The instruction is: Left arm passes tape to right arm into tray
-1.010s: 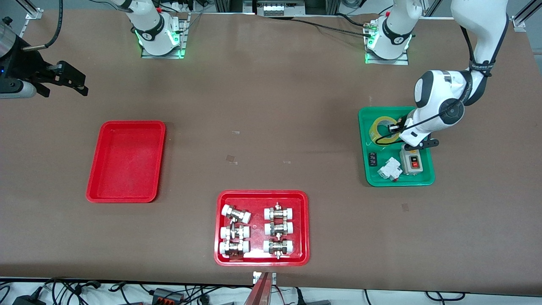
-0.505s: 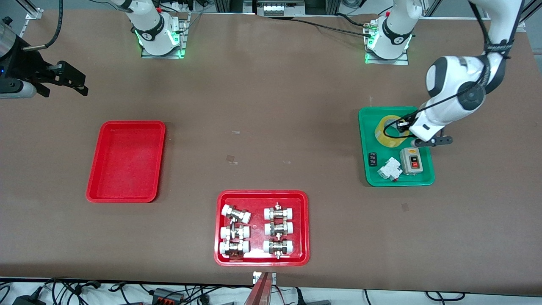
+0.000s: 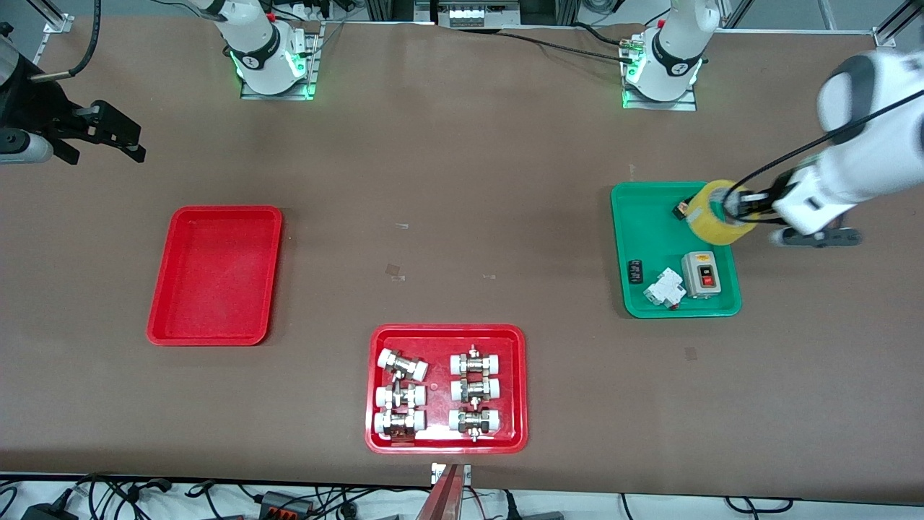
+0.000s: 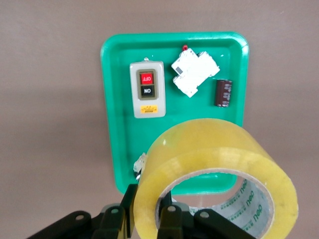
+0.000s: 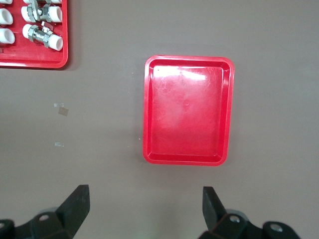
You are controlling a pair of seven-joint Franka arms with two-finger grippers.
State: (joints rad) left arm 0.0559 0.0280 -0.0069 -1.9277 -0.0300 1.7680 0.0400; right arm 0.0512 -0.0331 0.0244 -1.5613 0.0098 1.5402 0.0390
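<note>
The tape (image 3: 716, 217), a wide yellowish roll, hangs in the air over the green tray (image 3: 648, 217). My left gripper (image 3: 697, 209) is shut on it. In the left wrist view one finger sits inside the core and the other outside, pinching the wall of the tape (image 4: 219, 149) in the left gripper (image 4: 147, 201). The red tray (image 3: 214, 274) lies flat toward the right arm's end of the table with nothing in it. My right gripper (image 3: 119, 141) hangs open and waits over bare table near that end; in the right wrist view the red tray (image 5: 187, 117) shows past the right gripper (image 5: 146, 196).
The green tray (image 4: 114, 99) holds a grey switch box (image 3: 702, 274), a white breaker (image 3: 664, 287) and a small black cylinder (image 3: 635, 271). A second red tray (image 3: 446, 334) with several white-capped metal fittings lies nearest the front camera, mid-table.
My left arm has lifted the tape up out of the green tray and swung toward its own end of the table. The right gripper has barely shifted.
</note>
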